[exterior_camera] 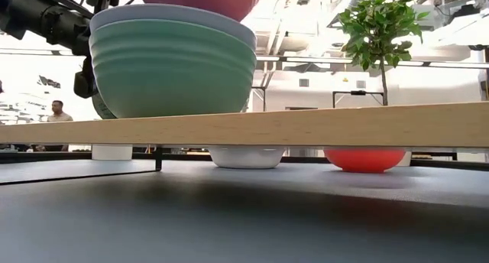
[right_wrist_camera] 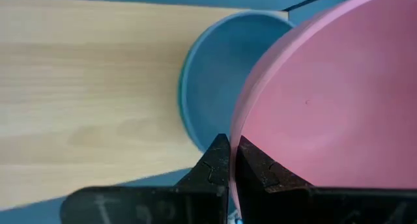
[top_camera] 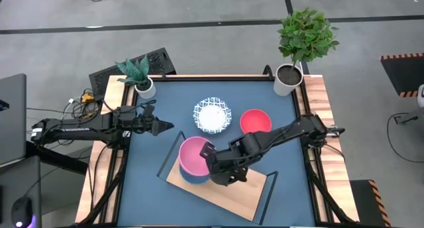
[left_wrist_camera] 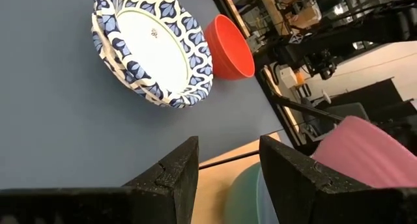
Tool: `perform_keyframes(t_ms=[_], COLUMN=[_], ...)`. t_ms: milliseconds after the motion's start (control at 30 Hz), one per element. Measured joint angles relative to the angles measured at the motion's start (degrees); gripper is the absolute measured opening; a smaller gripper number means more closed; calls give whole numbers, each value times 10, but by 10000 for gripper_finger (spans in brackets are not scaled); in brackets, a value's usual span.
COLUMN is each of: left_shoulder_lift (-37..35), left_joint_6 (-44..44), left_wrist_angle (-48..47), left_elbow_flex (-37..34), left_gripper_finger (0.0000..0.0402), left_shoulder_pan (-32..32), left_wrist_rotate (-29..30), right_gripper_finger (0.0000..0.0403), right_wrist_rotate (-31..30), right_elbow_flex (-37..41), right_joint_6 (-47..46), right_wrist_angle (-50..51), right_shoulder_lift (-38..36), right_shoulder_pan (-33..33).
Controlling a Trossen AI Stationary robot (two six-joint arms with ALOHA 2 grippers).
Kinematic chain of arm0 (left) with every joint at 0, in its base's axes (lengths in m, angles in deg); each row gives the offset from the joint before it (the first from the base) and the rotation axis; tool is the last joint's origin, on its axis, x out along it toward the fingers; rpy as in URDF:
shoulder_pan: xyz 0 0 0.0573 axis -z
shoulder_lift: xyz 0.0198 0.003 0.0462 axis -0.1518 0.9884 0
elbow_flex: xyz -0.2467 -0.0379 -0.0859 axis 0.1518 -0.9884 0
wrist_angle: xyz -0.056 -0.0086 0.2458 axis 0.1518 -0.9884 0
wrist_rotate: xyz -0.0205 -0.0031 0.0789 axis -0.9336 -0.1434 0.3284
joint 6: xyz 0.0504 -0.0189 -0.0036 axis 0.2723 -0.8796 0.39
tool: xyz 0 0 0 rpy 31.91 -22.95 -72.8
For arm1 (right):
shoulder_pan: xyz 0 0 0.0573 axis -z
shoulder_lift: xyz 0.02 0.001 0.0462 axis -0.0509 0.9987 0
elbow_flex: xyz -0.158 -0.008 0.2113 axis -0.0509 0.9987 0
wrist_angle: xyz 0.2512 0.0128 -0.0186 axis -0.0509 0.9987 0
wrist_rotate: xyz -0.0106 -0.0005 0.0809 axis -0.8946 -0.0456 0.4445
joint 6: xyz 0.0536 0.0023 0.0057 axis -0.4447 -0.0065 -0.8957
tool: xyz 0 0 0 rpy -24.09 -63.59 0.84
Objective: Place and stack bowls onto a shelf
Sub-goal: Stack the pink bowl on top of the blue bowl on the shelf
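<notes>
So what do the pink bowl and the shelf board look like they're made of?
The pink bowl, held at its rim by the right pincer, looks like matte plastic or melamine: even colour, soft sheen, thin rim; glazed ceramic can't be ruled out. The shelf board looks like light unvarnished wood, with visible straight grain.

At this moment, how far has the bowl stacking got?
Done: a green bowl sits on the shelf with a pale blue bowl nested inside it. In hand: the right gripper is shut on the rim of the pink bowl, holding it over that stack. Left: the patterned bowl and the red bowl sit on the table. The left gripper waits, open.
</notes>
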Motion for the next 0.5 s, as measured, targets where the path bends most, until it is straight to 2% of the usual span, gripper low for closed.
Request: perform_keyframes(t_ms=[500], left_shoulder_lift=[0], left_joint_6=[2], left_wrist_angle=[-7], left_elbow_flex=[0], left_gripper_finger=[147], left_shoulder_pan=[0], left_wrist_rotate=[3], right_gripper_finger=[32], right_wrist_rotate=[18], right_elbow_flex=[1], right_joint_6=[-5], right_wrist_angle=[25], right_shoulder_lift=[27], right_shoulder_pan=[0])
